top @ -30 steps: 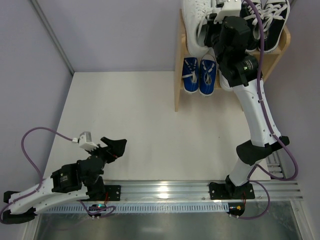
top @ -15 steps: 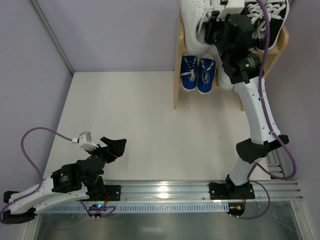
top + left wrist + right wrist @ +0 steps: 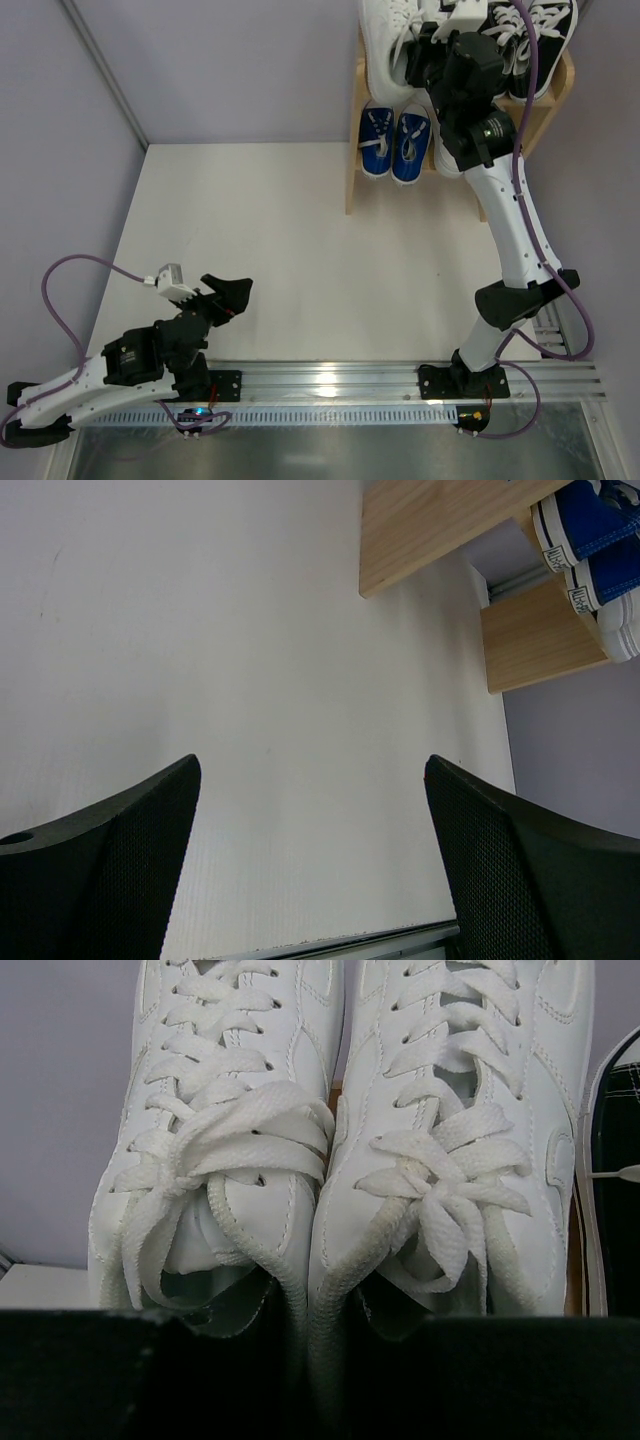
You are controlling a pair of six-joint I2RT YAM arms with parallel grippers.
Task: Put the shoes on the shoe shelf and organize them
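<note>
In the last second my right fingers [image 3: 100, 1380], still gripping them, pushed the white low-tops [image 3: 440, 1110] deeper onto the top tier of the shoe shelf [image 3: 352, 150] at far right, sliding it slightly farther, so I judged that pair placed; my left fingers [image 3: 90, 880] waited apart above the desk [image 3: 300, 250].

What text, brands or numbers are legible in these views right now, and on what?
Nothing can be read.
Heel patches on the blue shoes: printed, too blurred to read.
Marking on the right arm: too small to read.
White sneakers: no lettering visible.
</note>
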